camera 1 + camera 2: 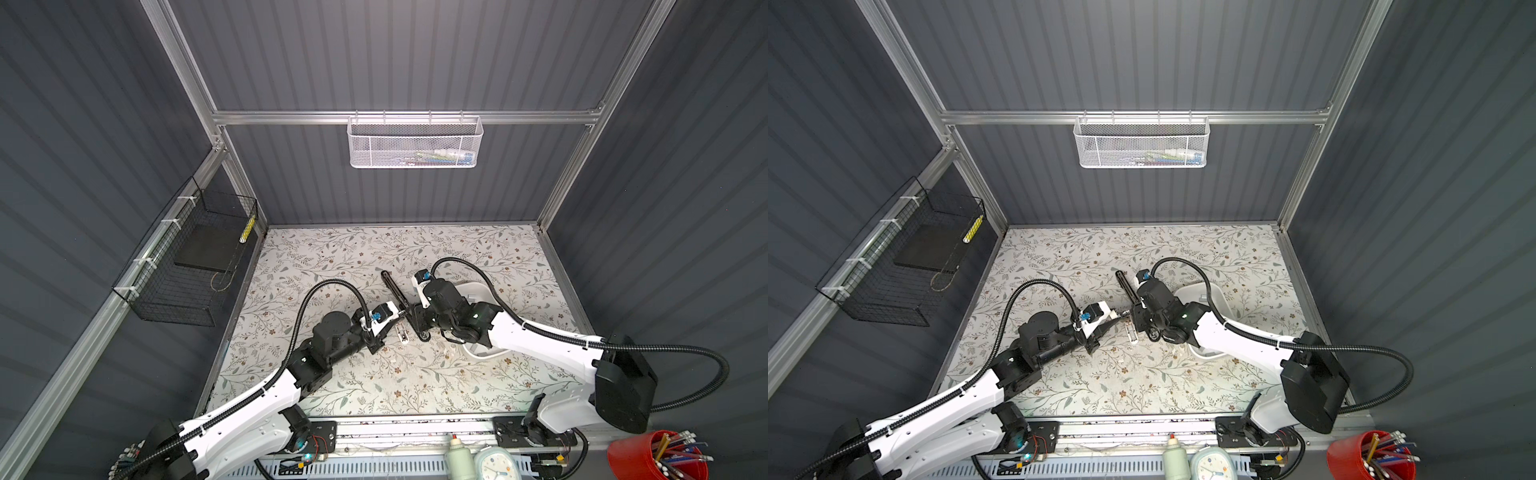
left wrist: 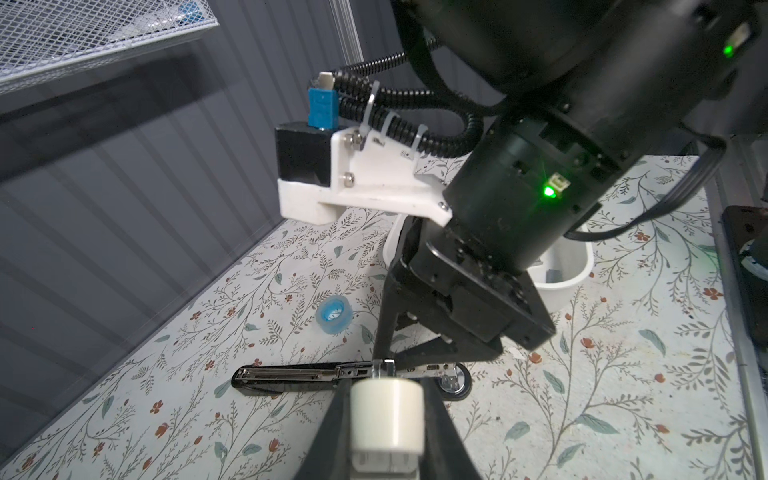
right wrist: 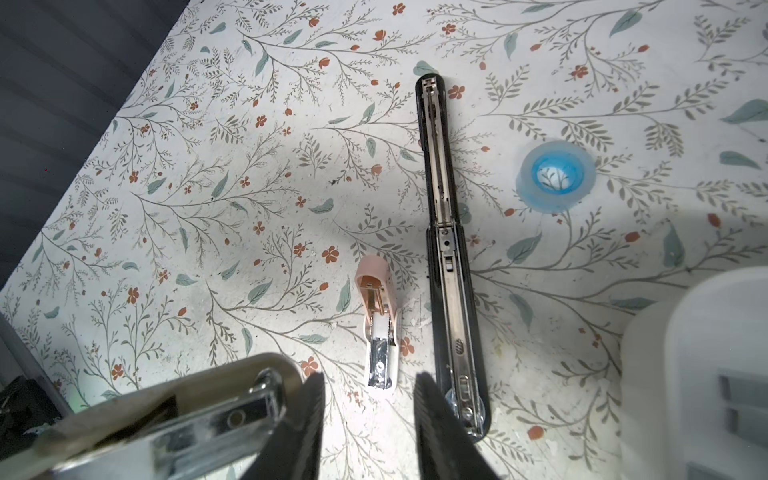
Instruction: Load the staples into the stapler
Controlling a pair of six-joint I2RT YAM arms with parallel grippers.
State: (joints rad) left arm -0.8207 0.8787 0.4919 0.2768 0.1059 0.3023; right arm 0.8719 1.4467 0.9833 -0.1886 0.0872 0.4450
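Two arms are crowding the stapler [image 3: 446, 249], lying hinged flat so its channel is facing up. The left gripper [image 2: 384, 374] is clamping a cream piece [image 2: 386, 411] and the right gripper [image 3: 368, 374] is hanging part-open and empty — staples [image 3: 742, 388] are sitting in the tray [image 3: 648, 374].

White-and-black arms [image 1: 249, 403], ribbed black cables [image 1: 332, 281]

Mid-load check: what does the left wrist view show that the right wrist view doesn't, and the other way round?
Only the left wrist view: the right arm's wrist with its green light, above the black stapler, and the white mesh basket. Only the right wrist view: the small pink stapler, lying beside the black stapler and seen between the open fingers of the right gripper. Both: the black stapler opened flat, the blue tape roll, the white tray, and the cream object that the left gripper is shut on.
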